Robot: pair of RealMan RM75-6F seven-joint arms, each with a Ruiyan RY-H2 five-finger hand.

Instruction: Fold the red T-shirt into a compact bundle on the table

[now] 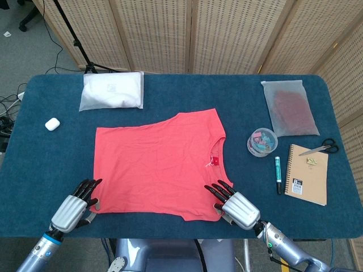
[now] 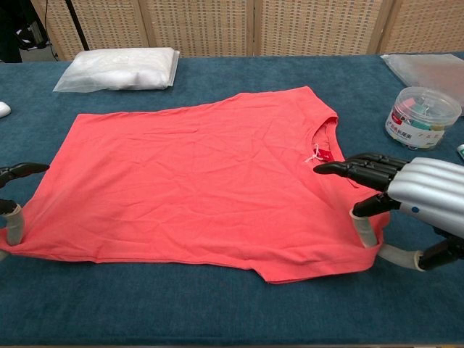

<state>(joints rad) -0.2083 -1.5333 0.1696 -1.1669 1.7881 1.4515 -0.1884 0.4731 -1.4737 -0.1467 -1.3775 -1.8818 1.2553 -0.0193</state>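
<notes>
The red T-shirt (image 1: 159, 164) lies flat on the blue table (image 1: 181, 96), collar and tag toward the right. My left hand (image 1: 74, 207) is at its near left corner, thumb on the cloth edge and fingers reaching over it; in the chest view this hand (image 2: 11, 210) is mostly cut off by the frame. At the near right corner, beside the collar, my right hand (image 1: 235, 205) pinches the hem, thumb low at the cloth's edge and fingers stretched over the T-shirt (image 2: 203, 181). The hem by my right hand (image 2: 406, 199) is slightly raised.
A white padded bag (image 1: 112, 90) and a small white case (image 1: 52, 124) lie at the back left. To the right are a tub of clips (image 1: 261, 141), a marker (image 1: 278, 174), a notebook (image 1: 307, 174), scissors (image 1: 320, 149) and a frosted pouch (image 1: 289, 107).
</notes>
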